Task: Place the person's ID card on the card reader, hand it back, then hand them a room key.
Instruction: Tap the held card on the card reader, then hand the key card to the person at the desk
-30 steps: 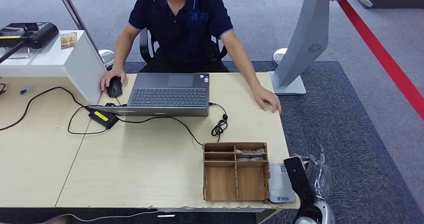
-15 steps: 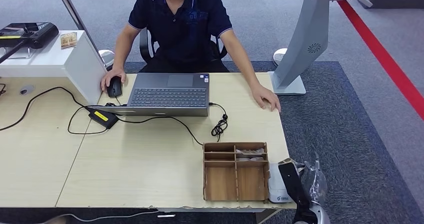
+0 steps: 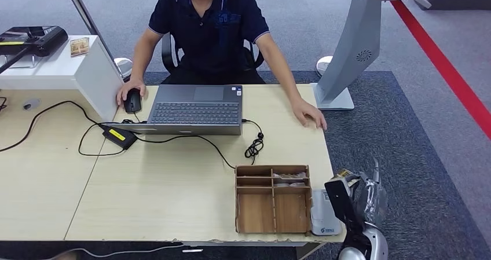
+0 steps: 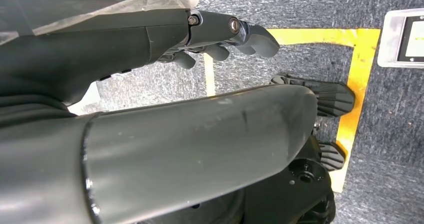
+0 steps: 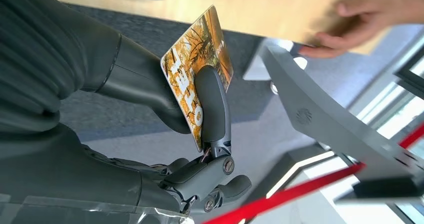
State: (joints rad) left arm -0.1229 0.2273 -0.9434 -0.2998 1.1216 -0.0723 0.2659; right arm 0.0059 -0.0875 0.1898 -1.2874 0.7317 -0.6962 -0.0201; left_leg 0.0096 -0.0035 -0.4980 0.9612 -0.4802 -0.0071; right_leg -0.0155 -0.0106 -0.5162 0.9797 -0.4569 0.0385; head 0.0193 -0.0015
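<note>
Orange room key (image 5: 199, 69) pinched in right hand (image 5: 150, 129)

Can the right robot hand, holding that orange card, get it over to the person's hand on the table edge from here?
Probably yes. The right robot hand pinches the card beside the table corner, and only bare tabletop and carpet lie between it and the person's hand.

I make out large white letters, seemingly "OTEL", printed across the orange patterned room key (image 5: 196, 67) pinched in my right hand (image 5: 150, 114), while the small blue print on the white card reader (image 3: 324, 216) stays too small to read
</note>
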